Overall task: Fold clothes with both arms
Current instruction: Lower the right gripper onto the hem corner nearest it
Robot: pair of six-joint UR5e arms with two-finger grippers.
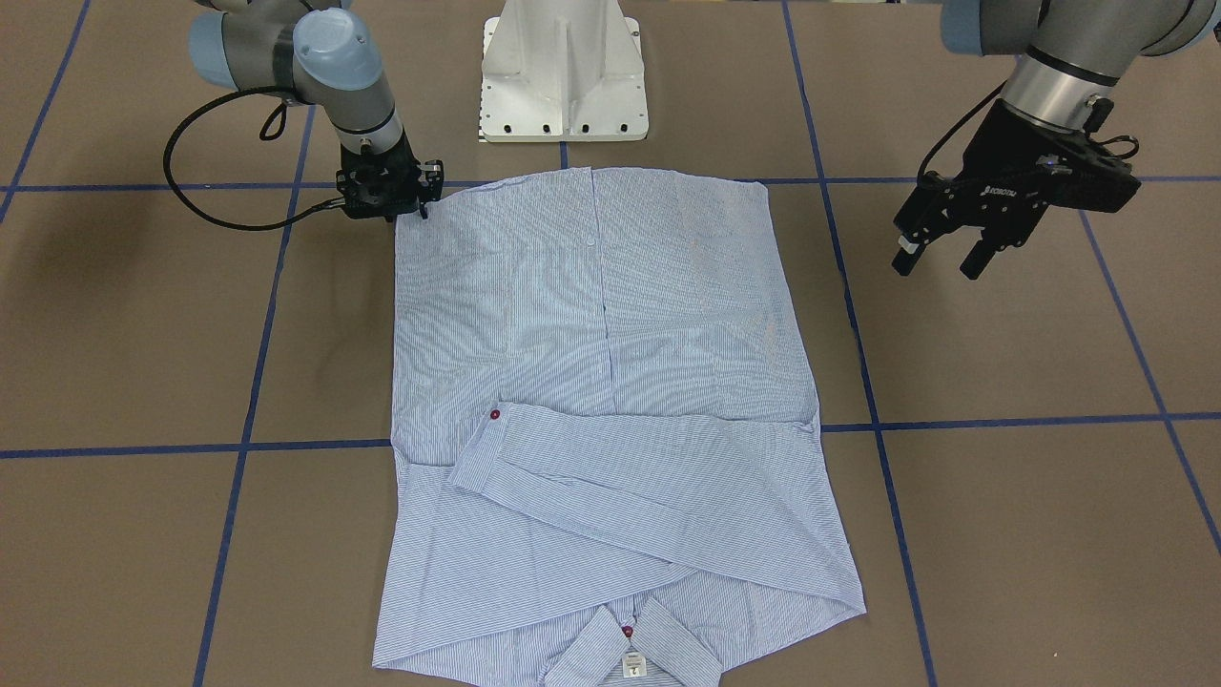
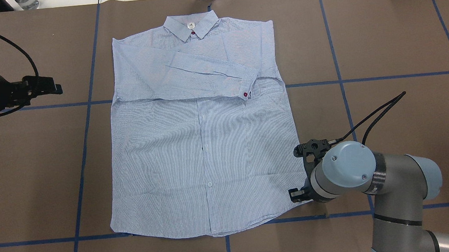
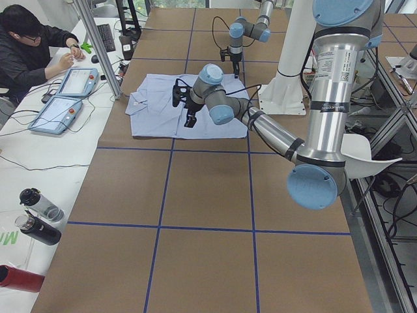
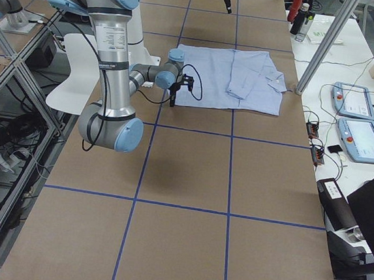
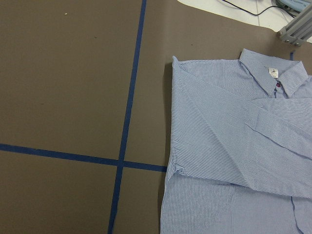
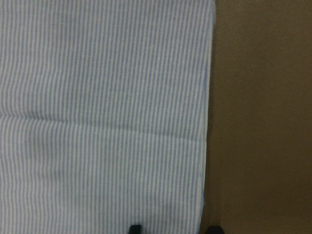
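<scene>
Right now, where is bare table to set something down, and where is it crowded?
Bare table lies between the shirt and the left hand, and beside the collar end on the side of the right arm. Crowded: the hem corner at the right hand.

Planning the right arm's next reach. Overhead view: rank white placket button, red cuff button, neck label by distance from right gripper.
From the right gripper:
1. White placket button, low on the shirt.
2. Red cuff button, on the folded sleeve.
3. Neck label, at the collar.
</scene>
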